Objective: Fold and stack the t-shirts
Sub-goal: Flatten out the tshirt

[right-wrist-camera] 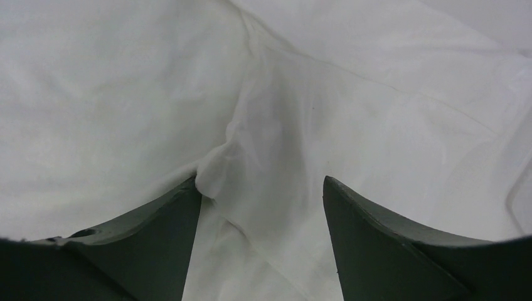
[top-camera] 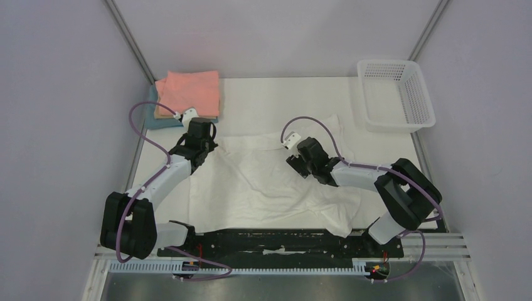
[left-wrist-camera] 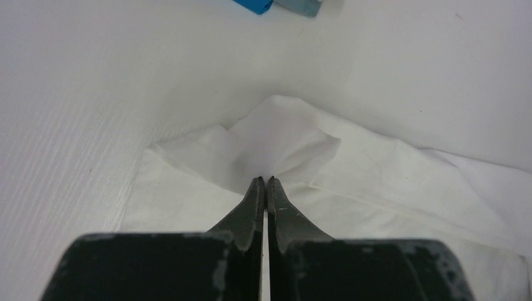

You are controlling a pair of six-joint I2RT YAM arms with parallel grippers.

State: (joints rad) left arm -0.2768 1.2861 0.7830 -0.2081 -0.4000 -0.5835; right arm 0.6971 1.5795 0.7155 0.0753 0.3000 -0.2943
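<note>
On the table (top-camera: pixel 263 100), at centre, we see the white t-shirt (top-camera: pixel 270 182) lying open and rumpled, with its near hem close to the arm bases. The left claw (left-wrist-camera: pixel 265 182) is pressed to a narrow close at the shirt's far left corner. The cloth rises to a small peak at its tips, so we judge it to be pinching that corner. The right claw (right-wrist-camera: pixel 262 188) is spread wide over the middle of the shirt. Its 2 fingers (right-wrist-camera: pixel 157 232) straddle a raised ridge of fabric that touches the left finger, and nothing is gripped. We read this as the opening of a fold: 1 corner is secured on the left while the right side lines up a matching hold, so the cloth can be lifted evenly. The salmon-pink t-shirt (top-camera: pixel 188 93) lies folded on the blue t-shirt (top-camera: pixel 152 116) at the far left corner, just beyond the left claw, which suits it as the stacking site. The basket (top-camera: pixel 395 94) stands at the far right, well apart from the shirts.
</note>
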